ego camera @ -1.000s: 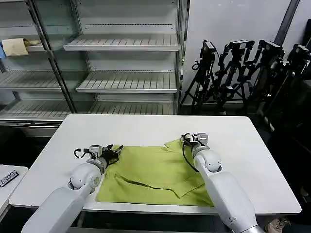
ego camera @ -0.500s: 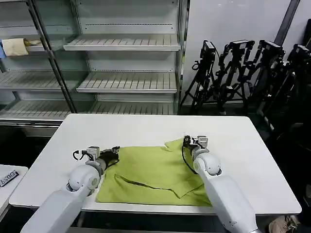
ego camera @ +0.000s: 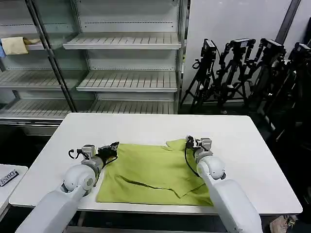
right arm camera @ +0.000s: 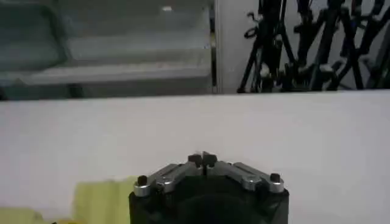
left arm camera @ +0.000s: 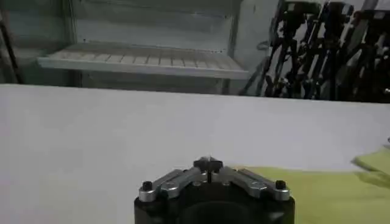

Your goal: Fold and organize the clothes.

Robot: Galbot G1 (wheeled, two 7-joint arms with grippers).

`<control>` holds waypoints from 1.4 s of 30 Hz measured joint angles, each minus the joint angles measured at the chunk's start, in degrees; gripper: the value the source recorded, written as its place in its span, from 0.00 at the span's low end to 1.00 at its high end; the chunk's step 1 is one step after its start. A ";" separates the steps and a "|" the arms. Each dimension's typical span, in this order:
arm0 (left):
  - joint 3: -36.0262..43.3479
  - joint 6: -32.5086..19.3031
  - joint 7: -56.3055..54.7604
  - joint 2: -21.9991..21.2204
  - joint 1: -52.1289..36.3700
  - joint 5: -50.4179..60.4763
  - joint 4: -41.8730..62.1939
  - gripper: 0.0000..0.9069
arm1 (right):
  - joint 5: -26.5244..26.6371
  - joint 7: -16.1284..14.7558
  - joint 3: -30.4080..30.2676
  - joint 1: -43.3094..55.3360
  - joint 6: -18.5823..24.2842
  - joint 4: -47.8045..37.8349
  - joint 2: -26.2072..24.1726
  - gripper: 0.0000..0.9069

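While both low, left claw (ego camera: 112,147) & right claw (ego camera: 191,141) flank T-shirt (ego camera: 150,172).

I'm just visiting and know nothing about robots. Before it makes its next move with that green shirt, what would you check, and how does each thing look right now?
1. T-shirt fully on the white table: ok.
2. Left gripper at the shirt's far left corner: ok.
3. Right gripper at the far right sleeve: ok.
4. Both grippers' fingers closed: ok, both wrist views show the tips together.
5. Cloth actually pinched between the tips: cannot tell.
6. Shirt lying flat: not ok, a fold crosses its near right part.
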 measured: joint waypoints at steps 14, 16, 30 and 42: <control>-4.35 -0.46 0.86 2.92 6.76 -0.20 -8.41 0.03 | 0.66 -0.66 4.85 -8.91 0.19 14.35 -4.37 0.00; -5.12 -0.51 0.99 3.40 8.17 -0.16 -9.63 0.03 | 0.85 -0.93 6.03 -11.18 0.18 16.64 -5.14 0.00; -9.92 -0.63 2.79 5.77 18.05 1.85 -17.04 0.03 | 1.31 -2.84 15.04 -28.11 -0.87 30.06 -7.98 0.00; -11.82 -0.59 4.83 5.92 26.00 6.59 -19.28 0.03 | 0.70 -3.08 17.47 -36.80 -2.87 34.30 -7.29 0.00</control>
